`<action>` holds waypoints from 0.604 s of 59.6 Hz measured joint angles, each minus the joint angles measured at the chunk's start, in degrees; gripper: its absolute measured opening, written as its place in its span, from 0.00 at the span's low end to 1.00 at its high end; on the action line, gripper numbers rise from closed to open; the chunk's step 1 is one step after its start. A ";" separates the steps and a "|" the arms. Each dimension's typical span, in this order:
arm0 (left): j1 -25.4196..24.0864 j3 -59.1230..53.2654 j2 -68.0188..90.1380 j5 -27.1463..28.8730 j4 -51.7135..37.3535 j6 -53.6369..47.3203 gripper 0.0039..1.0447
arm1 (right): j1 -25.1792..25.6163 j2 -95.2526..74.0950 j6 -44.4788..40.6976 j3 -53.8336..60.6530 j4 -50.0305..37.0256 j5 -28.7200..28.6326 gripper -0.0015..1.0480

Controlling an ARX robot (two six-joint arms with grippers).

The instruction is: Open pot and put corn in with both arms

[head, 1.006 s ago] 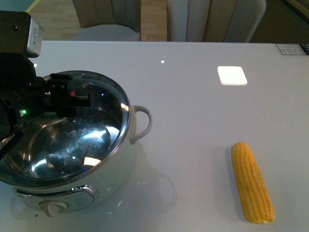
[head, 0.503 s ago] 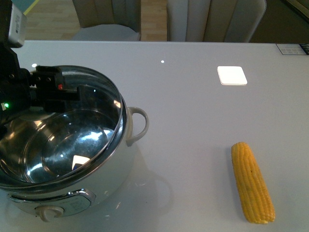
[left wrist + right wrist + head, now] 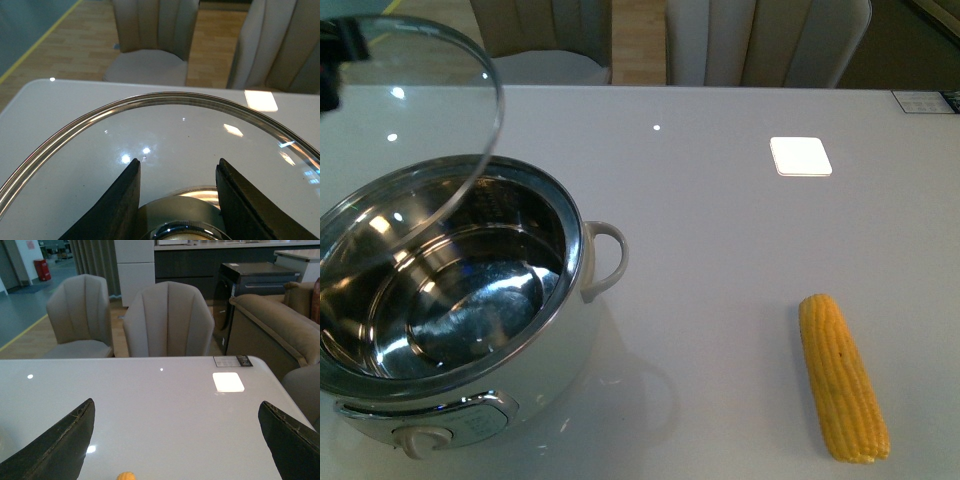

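The white pot [image 3: 535,375] stands at the front left of the table, uncovered, with its steel interior [image 3: 450,300] showing. Its glass lid [image 3: 485,110] hangs tilted above the pot's far left side. In the left wrist view my left gripper [image 3: 178,165] is shut on the lid's knob [image 3: 177,222], with the lid's steel rim [image 3: 165,96] arching beyond. The yellow corn [image 3: 842,378] lies on the table at the front right, apart from the pot. Its tip [image 3: 126,475] shows in the right wrist view, below my right gripper [image 3: 176,404], which is open and empty.
Upholstered chairs [image 3: 760,40] stand behind the table's far edge. A bright light reflection [image 3: 800,155] lies on the white table [image 3: 720,230], and a small printed card [image 3: 925,100] sits at the far right corner. A sofa [image 3: 280,325] stands beyond.
The lid has come off the pot, up and to the left. The left arm has left most of the front view. The corn has not moved.
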State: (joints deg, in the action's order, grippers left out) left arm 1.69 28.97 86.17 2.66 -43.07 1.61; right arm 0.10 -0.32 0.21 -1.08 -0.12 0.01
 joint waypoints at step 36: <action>-37.11 -5.66 26.05 -18.08 -26.73 -8.28 0.38 | 0.00 0.00 0.00 0.00 0.00 0.00 0.92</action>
State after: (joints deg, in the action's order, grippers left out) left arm -35.42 23.31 112.22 -15.42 -69.80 -6.68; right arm 0.10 -0.32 0.21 -1.08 -0.12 0.01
